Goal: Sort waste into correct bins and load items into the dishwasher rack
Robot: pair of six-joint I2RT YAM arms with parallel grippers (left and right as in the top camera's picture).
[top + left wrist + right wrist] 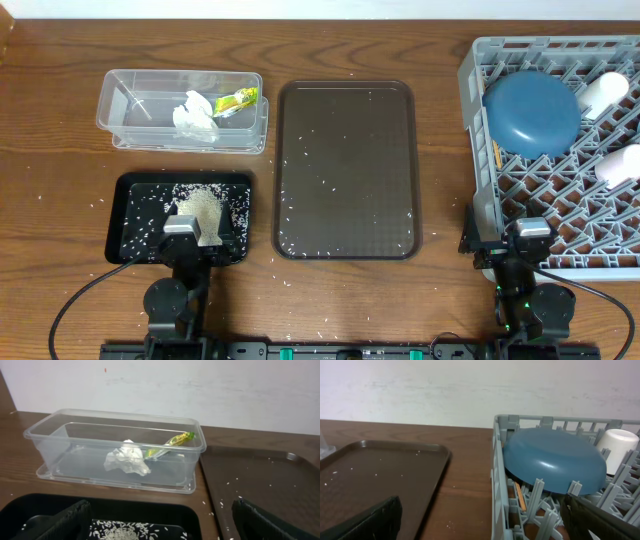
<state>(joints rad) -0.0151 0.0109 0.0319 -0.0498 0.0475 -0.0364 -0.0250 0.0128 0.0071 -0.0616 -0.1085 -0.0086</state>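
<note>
The clear tub (125,100) at the back left holds the crumpled tissue (194,115) and the yellow-green wrapper (238,100); both show in the left wrist view too, tissue (128,458) and wrapper (176,441). The black tray (135,190) holds a pile of rice (203,207). The grey rack (480,190) at the right holds the dark blue bowl (532,112), upside down on its pegs, and two white cups (604,92). A chopstick (520,497) lies in the rack under the bowl (555,462). My left gripper (160,522) is open above the black tray (150,505). My right gripper (480,520) is open at the rack's near left edge.
A dark brown serving tray (345,168) lies in the middle with scattered rice grains on it. Loose grains also dot the wooden table near the front edge. A white wall stands behind the table.
</note>
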